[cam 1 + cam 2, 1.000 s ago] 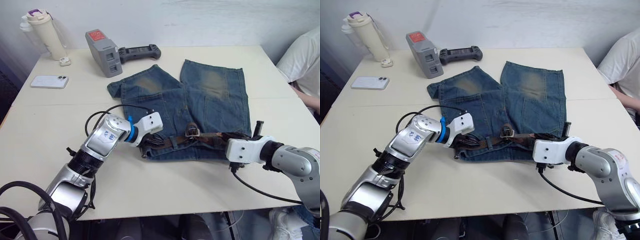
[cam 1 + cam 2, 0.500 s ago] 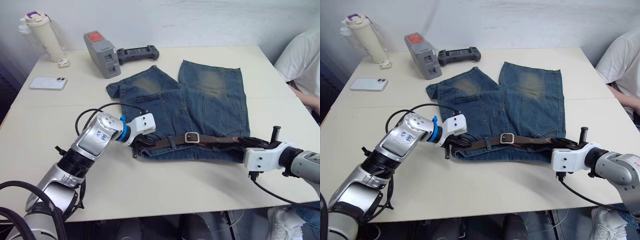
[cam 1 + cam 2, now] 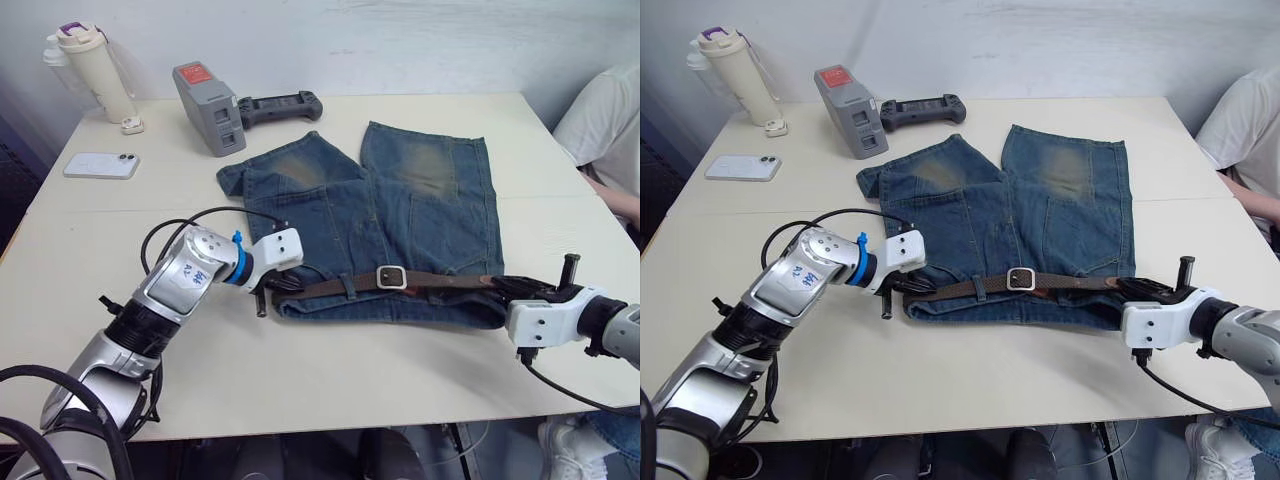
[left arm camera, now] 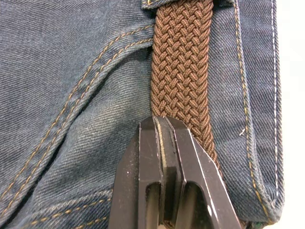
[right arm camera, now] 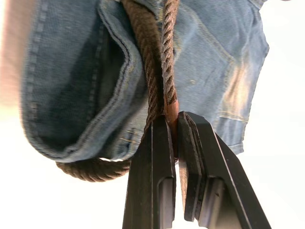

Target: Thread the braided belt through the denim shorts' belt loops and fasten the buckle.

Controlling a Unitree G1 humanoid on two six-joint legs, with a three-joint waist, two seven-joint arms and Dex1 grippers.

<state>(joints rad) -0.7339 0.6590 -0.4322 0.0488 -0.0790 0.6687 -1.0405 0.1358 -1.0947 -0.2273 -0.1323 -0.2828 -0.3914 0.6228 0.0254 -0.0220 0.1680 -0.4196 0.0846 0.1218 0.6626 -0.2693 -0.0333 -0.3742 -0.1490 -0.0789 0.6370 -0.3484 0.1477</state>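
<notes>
My left gripper (image 3: pixel 272 283) sits at the near-left corner of the shorts (image 3: pixel 400 215), its fingers (image 4: pixel 164 167) pressed together on the belt (image 4: pixel 181 71), pinning it flat against the waistband. From my fingertips the woven strap runs away along the waistband and under a belt loop (image 4: pixel 188 3) (only the loop's lower edge shows at my wrist).

My right gripper (image 3: pixel 512 289) is at the opposite end of the waistband, off the shorts' right corner. Its fingers (image 5: pixel 155 157) are narrowed onto the belt's tan tip (image 5: pixel 171 112), clamping it between them. Just past my fingertips the strap doubles back on itself and wraps around the waistband's end, with a bit of it sagging below the denim.

Between my two grippers the belt lies stretched along the waistband, roughly straight. The buckle (image 3: pixel 389 277) rests on it about midway, a little nearer my right gripper, and that same belt loop (image 3: pixel 349 287) crosses the strap between the buckle and my left gripper. The legs spread flat on the table (image 3: pixel 300 370), away from both grippers.
</notes>
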